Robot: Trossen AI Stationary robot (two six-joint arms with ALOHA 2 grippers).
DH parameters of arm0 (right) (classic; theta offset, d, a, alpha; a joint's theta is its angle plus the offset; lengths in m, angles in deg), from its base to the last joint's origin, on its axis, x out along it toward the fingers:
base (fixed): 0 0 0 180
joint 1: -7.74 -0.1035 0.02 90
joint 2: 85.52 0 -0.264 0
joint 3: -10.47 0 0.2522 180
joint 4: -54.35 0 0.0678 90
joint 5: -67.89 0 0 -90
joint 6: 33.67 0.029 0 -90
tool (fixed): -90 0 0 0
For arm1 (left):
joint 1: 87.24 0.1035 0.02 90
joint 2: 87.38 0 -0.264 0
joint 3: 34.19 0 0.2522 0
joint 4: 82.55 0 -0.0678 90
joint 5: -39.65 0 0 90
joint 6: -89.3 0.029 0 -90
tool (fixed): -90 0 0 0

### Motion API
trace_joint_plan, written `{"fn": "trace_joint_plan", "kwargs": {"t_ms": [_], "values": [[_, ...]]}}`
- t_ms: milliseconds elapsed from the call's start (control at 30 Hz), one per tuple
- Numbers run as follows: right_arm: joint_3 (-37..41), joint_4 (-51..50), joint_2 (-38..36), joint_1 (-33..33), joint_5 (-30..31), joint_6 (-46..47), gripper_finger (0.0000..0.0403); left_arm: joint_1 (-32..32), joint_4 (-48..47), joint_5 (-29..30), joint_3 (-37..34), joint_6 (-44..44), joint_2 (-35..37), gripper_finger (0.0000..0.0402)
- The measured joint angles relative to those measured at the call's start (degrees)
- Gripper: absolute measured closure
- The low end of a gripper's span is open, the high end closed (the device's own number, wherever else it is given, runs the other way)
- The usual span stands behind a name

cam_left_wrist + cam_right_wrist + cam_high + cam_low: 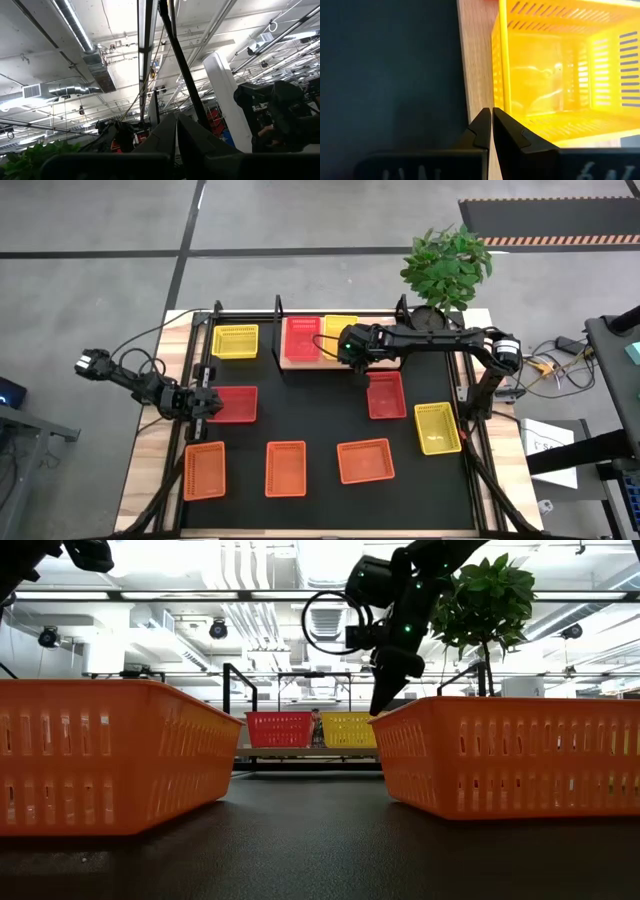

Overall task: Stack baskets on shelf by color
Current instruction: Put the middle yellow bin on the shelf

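Note:
The wooden shelf (330, 364) stands at the table's far middle. On it sit a red basket (302, 338) and a yellow basket (340, 326), side by side. My right gripper (347, 352) is shut and points down over the shelf's bare edge (476, 60), right beside the yellow basket's wall (497, 65). My left gripper (207, 402) is shut and empty at the table's left, next to a red basket (234, 404); its wrist view shows mostly the ceiling. The other baskets lie flat on the black mat. My right gripper's shut fingertips (485, 117) come from above, pointing down, and stand close beside the yellow basket's outer wall near a corner (499, 107). I cannot tell whether they touch it. The basket rests flat on the shelf.
On the mat lie a yellow basket (236, 341) left of the shelf, two red ones (386, 394), a yellow one (437, 427), and three orange ones (204, 471) (286, 468) (365, 461) along the near side. A potted plant (445, 265) stands behind the shelf's right end.

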Motion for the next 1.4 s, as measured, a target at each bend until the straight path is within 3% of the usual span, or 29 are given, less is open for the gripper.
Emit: {"fn": "trace_joint_plan", "kwargs": {"t_ms": [667,900,1033,1400], "values": [[-0.19,-2.99,-1.18,-0.20,0.61,0.98,0.0394,-0.02,-0.01,0.00,0.01,-0.02,0.00,0.0400],[-0.95,3.12,-3.51,0.00,1.17,1.55,0.0394,0.00,0.03,0.00,0.00,-0.01,0.00,0.0400],[-2.30,7.34,-1.49,1.03,1.13,-0.04,0.0394,0.00,0.29,0.00,-0.01,0.00,0.00,0.0400],[-4.47,7.41,4.94,3.33,0.21,-3.17,0.0394,0.00,0.56,0.00,-0.01,1.20,0.00,0.0400]]}}
